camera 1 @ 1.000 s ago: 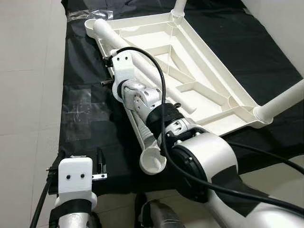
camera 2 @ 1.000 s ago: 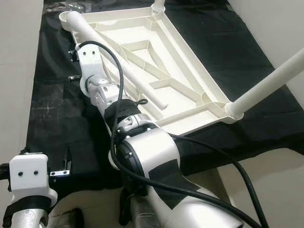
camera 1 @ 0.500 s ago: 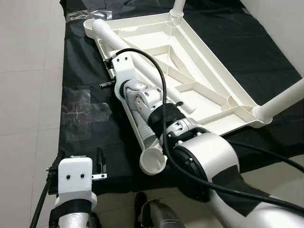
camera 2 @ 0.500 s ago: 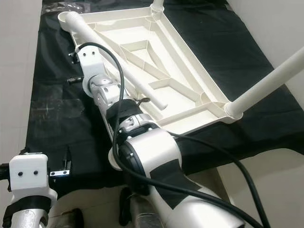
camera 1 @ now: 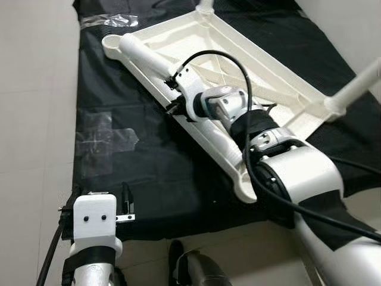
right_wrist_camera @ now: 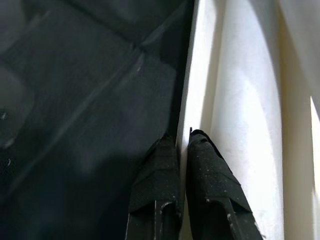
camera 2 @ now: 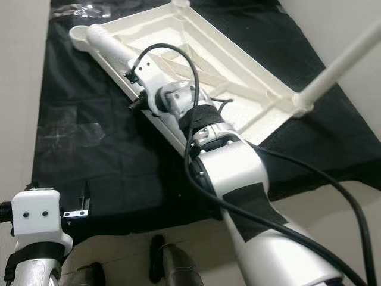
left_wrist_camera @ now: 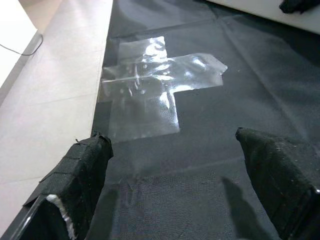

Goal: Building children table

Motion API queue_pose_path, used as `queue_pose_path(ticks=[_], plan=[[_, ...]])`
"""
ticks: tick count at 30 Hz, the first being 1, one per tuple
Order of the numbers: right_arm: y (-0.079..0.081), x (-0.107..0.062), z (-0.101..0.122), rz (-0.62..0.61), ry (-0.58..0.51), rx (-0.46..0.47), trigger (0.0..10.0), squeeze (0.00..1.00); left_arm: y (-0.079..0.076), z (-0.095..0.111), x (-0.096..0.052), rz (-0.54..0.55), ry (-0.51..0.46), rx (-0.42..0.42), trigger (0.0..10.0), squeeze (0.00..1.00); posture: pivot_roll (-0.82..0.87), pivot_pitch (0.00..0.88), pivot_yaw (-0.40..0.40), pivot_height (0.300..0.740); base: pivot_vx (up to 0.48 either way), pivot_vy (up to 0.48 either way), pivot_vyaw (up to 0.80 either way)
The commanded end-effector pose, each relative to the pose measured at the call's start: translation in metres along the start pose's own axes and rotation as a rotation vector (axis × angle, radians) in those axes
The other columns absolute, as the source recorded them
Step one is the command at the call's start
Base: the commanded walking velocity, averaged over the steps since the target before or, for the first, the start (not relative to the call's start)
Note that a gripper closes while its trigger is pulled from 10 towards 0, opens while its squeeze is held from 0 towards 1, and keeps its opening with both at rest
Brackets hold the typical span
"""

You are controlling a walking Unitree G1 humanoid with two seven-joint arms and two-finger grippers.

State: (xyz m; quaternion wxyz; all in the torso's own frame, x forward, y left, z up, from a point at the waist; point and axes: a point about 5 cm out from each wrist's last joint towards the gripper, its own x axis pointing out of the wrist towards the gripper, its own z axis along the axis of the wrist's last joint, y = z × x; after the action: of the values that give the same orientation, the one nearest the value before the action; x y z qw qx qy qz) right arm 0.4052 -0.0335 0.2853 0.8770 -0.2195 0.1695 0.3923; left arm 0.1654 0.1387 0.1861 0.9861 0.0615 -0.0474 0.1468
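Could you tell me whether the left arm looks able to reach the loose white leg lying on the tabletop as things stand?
Probably not without stepping closer: the left gripper hangs open at the mat's near edge, while the loose leg lies along the upturned tabletop's left side rim.

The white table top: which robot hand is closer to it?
The right. The right gripper has its fingers pinched on the white table top's side rim. The left gripper hovers open over the black mat, away from it.
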Motion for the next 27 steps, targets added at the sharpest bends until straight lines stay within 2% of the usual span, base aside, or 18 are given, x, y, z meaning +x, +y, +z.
queue_pose_path(ticks=[1,5,9,10,16,19,21,22,25,27], plan=[[0.015,0.011,-0.026,0.149,0.107,-0.011,0.0,0.0,-0.002,-0.005,-0.001,0.004,0.042,-0.02,10.0,0.0,-0.02,0.327,-0.164,0.74,0.0,0.0,0.0],[-0.001,-0.004,-0.046,0.255,0.207,-0.145,0.0,0.0,0.0,-0.005,0.0,-0.001,0.037,-0.01,10.0,0.0,-0.01,0.323,-0.155,0.74,0.0,0.0,0.0],[-0.007,-0.011,-0.055,0.315,0.255,-0.185,0.0,0.0,0.0,-0.005,0.001,-0.005,0.034,-0.007,10.0,0.0,-0.01,0.322,-0.152,0.74,0.0,0.0,0.0],[-0.014,-0.021,-0.064,0.382,0.311,-0.256,0.0,0.0,0.001,-0.005,0.002,-0.007,0.032,-0.004,10.0,0.0,-0.01,0.321,-0.146,0.74,0.0,0.0,0.0],[-0.022,-0.032,-0.074,0.438,0.371,-0.326,0.0,0.0,0.001,-0.004,0.002,-0.01,0.031,-0.002,10.0,0.0,-0.01,0.321,-0.142,0.74,0.0,0.0,0.0],[-0.03,-0.043,-0.085,0.487,0.448,-0.4,0.0,0.0,0.001,-0.004,0.002,-0.016,0.029,0.0,10.0,0.0,-0.01,0.323,-0.14,0.74,0.0,0.0,0.0],[-0.032,-0.047,-0.088,0.505,0.464,-0.41,0.0,0.0,0.001,-0.004,0.002,-0.015,0.029,0.001,10.0,0.0,-0.01,0.323,-0.14,0.74,0.0,0.0,0.0],[-0.035,-0.054,-0.092,0.545,0.48,-0.421,0.0,0.0,0.001,-0.004,0.002,-0.015,0.031,0.002,10.0,0.0,-0.01,0.323,-0.14,0.74,0.0,0.0,0.0],[-0.037,-0.056,-0.094,0.557,0.487,-0.428,0.0,0.0,0.001,-0.004,0.002,-0.016,0.031,0.003,10.0,0.0,-0.01,0.323,-0.14,0.74,0.0,0.0,0.0],[-0.039,-0.062,-0.098,0.595,0.515,-0.466,0.0,0.0,0.001,-0.004,0.002,-0.019,0.03,0.003,10.0,0.0,-0.01,0.324,-0.138,0.74,0.0,0.0,0.0]])
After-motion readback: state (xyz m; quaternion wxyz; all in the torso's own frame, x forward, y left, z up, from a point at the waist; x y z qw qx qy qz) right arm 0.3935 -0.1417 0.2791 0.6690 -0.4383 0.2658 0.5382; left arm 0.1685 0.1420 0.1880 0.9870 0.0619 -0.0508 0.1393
